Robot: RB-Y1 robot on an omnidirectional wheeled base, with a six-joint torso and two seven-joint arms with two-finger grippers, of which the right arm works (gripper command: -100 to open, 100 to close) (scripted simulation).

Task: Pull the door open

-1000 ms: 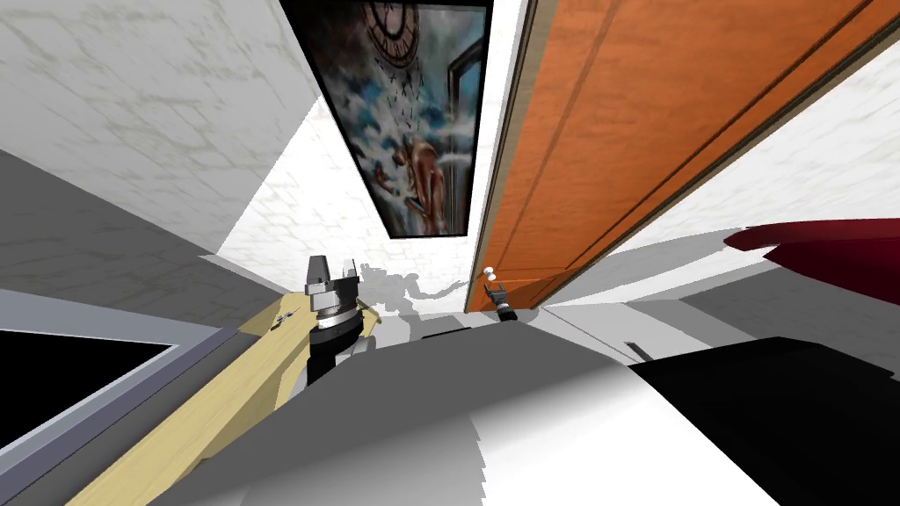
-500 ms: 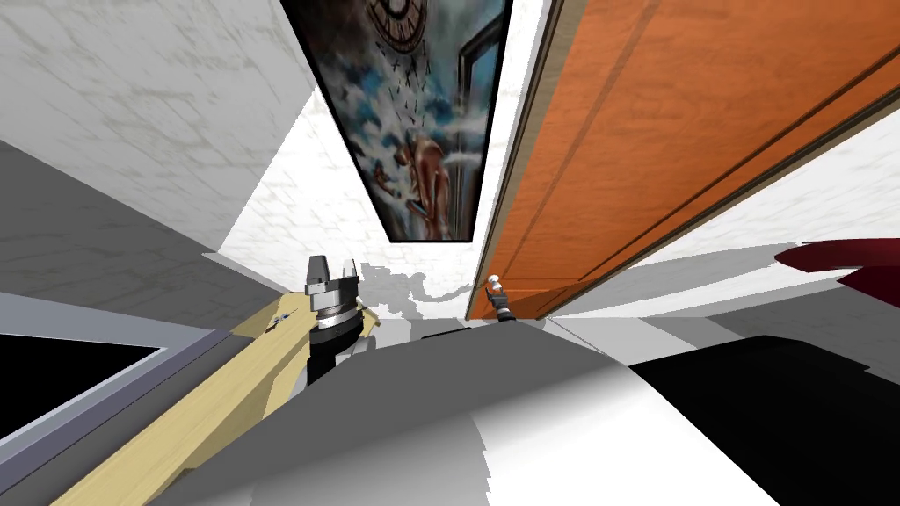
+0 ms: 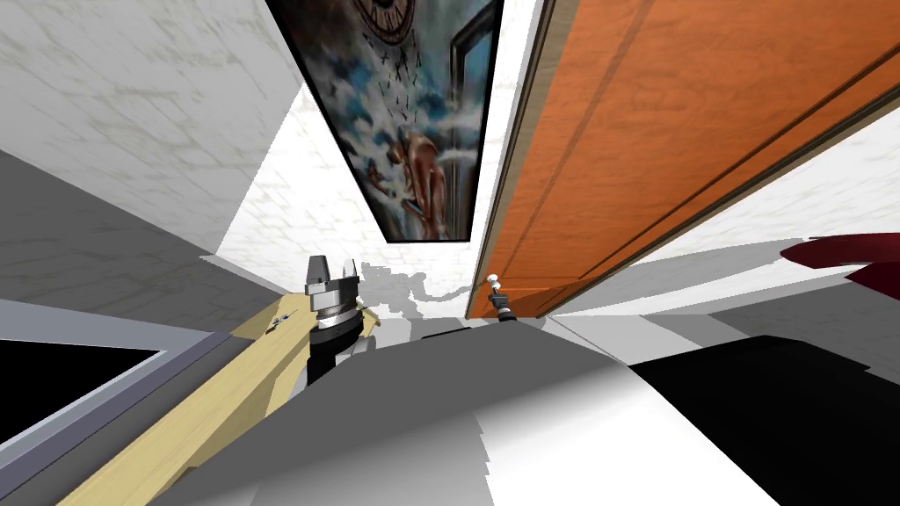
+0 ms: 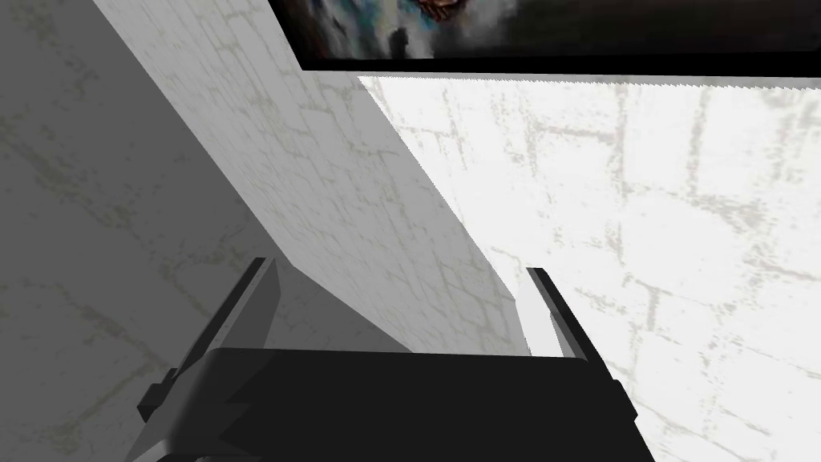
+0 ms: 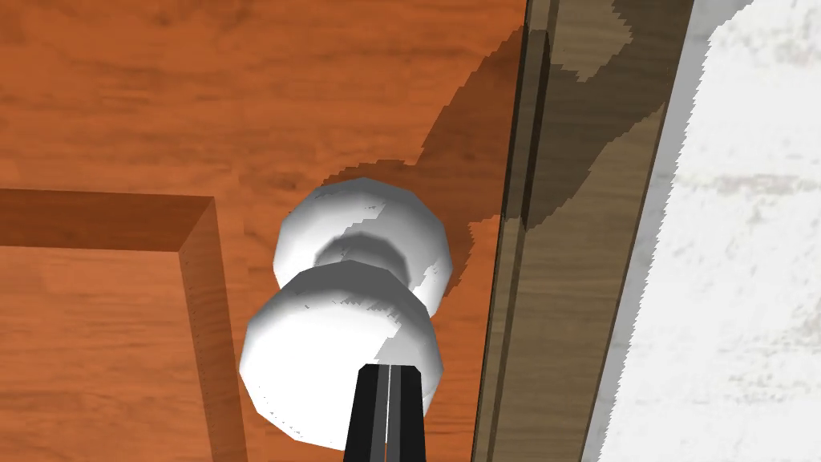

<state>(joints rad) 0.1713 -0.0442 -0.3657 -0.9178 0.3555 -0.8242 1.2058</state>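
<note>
White knob (image 5: 321, 345) behind right pincer (image 5: 389, 373), pressed fully closed.

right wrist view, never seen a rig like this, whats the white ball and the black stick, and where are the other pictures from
It is a two-armed robot with a camera on its head and one on each hand. This view looks along the right gripper: its two fingers, shut together, are the black stick. The white ball is the door knob on an orange wooden door, beside the brown door frame. The fingers overlap the knob; contact is unclear. The head view looks down at the same door. The left wrist view is from the left gripper, open, empty, left of the door.
</note>
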